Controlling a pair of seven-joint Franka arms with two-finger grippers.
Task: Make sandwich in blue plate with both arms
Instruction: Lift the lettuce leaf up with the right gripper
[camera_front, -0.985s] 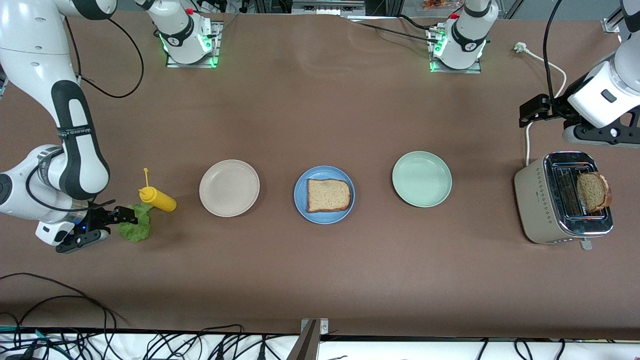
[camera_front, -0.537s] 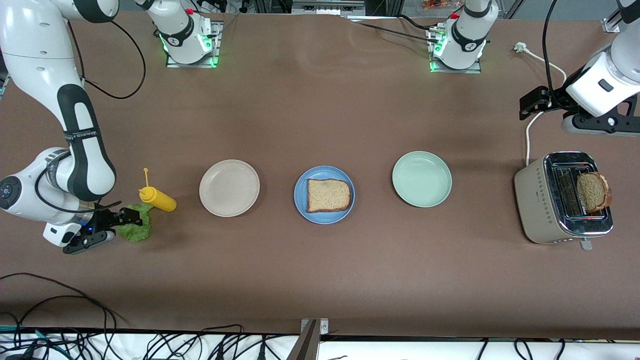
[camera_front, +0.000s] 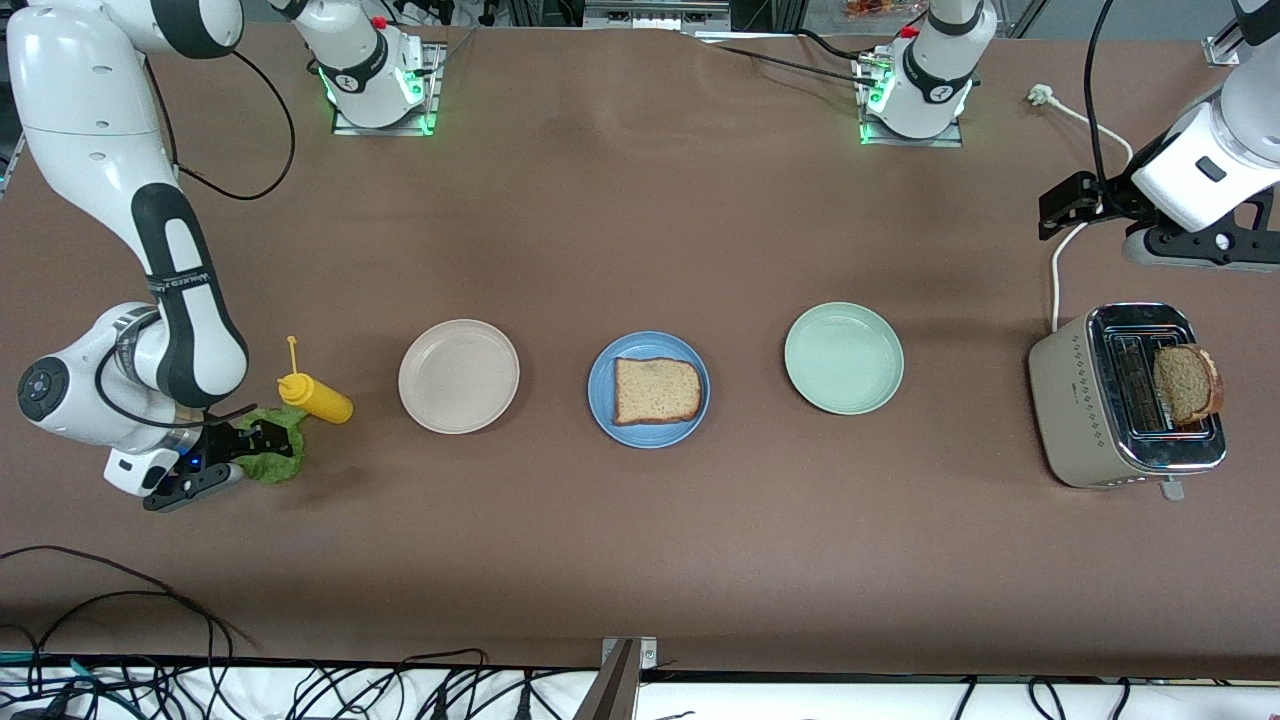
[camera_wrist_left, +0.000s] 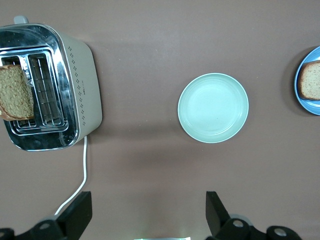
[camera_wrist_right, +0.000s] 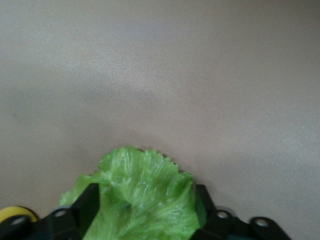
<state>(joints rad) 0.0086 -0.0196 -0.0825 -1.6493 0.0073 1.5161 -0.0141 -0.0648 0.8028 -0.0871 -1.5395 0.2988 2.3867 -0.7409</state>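
Observation:
One brown bread slice (camera_front: 655, 390) lies flat on the blue plate (camera_front: 600, 400) at the table's middle. A second slice (camera_front: 1187, 382) stands up out of the toaster (camera_front: 1085, 400) at the left arm's end. The green lettuce leaf (camera_front: 280, 462) lies on the table at the right arm's end. My right gripper (camera_front: 250, 455) is low at the leaf, open, with a black finger on each side of the lettuce leaf (camera_wrist_right: 140, 170). My left gripper (camera_wrist_left: 147, 200) hangs open and empty over bare table beside the toaster (camera_wrist_left: 82, 90).
A yellow squeeze bottle (camera_front: 315, 398) lies right beside the lettuce. A beige plate (camera_front: 458, 376) and a pale green plate (camera_front: 843, 358) flank the blue one. The toaster's white cord (camera_front: 1060, 270) runs toward the left arm's base.
The right arm has lowered its gripper toward the lettuce leaf. The left arm shifted a little away from the toaster, then held still.

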